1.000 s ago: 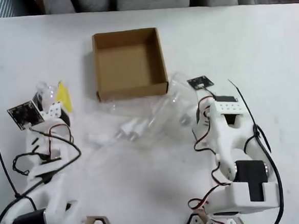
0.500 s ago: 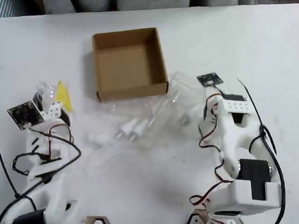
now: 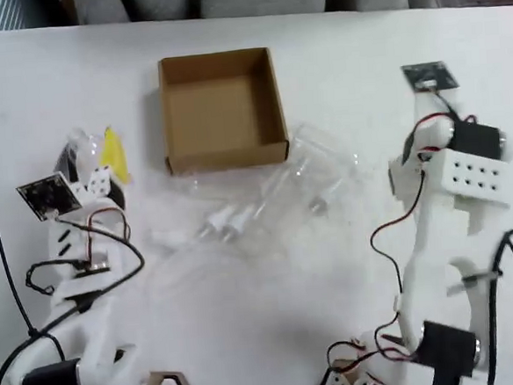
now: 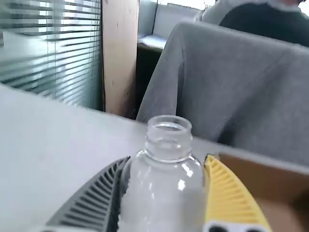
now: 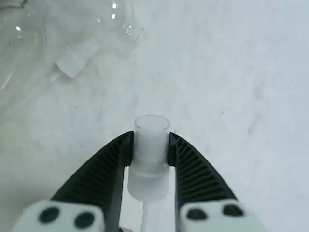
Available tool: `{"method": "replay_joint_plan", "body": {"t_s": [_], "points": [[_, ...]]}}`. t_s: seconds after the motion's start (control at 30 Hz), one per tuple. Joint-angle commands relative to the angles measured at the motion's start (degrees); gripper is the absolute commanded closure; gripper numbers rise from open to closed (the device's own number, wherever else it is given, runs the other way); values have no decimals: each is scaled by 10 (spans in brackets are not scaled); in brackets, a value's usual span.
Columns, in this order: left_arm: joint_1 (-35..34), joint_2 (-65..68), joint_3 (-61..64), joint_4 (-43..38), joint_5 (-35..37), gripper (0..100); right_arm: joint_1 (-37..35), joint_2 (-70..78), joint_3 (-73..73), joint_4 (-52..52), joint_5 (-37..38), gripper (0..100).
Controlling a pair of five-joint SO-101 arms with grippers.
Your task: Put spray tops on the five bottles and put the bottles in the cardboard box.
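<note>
Because everything to be handled here is thin clear plastic, light, slick and easily dented, I judge that a grip belongs on the stiffer parts: the shoulder or neck of a bottle and the thick collar of a spray top, not the soft belly or the thin tube. White and matte, the table (image 3: 421, 22) carries it all. At its far middle sits the cardboard box (image 3: 226, 157), square, open-topped, of plain brown board with its floor showing. It looks stiff enough to take bottles, yet light enough to slide if nudged. Just on the near side of the box, between the two arms, lie the loose bottles (image 3: 312, 167), round-bodied and glossy, tipped on their sides in a heap. Small white spare tops (image 3: 223, 221) lie among them, and things lying like this would probably roll at a touch. At the left of the table, the left claw (image 4: 167, 162) is closed partway. Its grey ribbed finger and its yellow finger press either side of a bottle (image 4: 164, 188) just under the shoulder. That bottle appears upright, its ringed mouth open and uncapped, and it sits to the left of the box. Over bare table to the right of the heap, the right claw (image 5: 150, 137) is pinched nearly shut on a spray top (image 5: 149, 164). This is a small frosted cylinder gripped around its collar, with a hair-thin tube trailing back between the black ribbed fingers. That tube looks the most fragile part and will need a clean line into the bottle's narrow mouth.
</note>
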Motion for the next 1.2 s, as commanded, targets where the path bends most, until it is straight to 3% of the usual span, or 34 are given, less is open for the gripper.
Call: {"method": "replay_joint_plan", "body": {"t_s": [0.0, 0.13, 0.33, 0.67, 0.83, 0.93, 1.07, 1.17], "points": [[20, -30, -84, -28, -6, 976, 21, -67, -38, 10, -4, 983], [65, -30, -144, 21, -5, 977, 27, -135, -38, 4, -10, 983], [176, -35, -184, 42, -2, 977, 27, -234, -34, -109, -154, 983], [364, -196, -99, 46, -4, 977, -70, -279, -33, -261, -163, 983], [384, -255, -33, 43, -2, 977, -132, -281, -33, -400, -164, 983], [382, -283, 8, 49, -6, 977, -180, -284, -35, -477, -226, 983], [380, -316, 40, 142, -9, 977, -235, -284, -38, -565, -263, 983], [384, -346, 43, 221, -71, 977, -279, -284, -37, -595, -264, 983]]}}
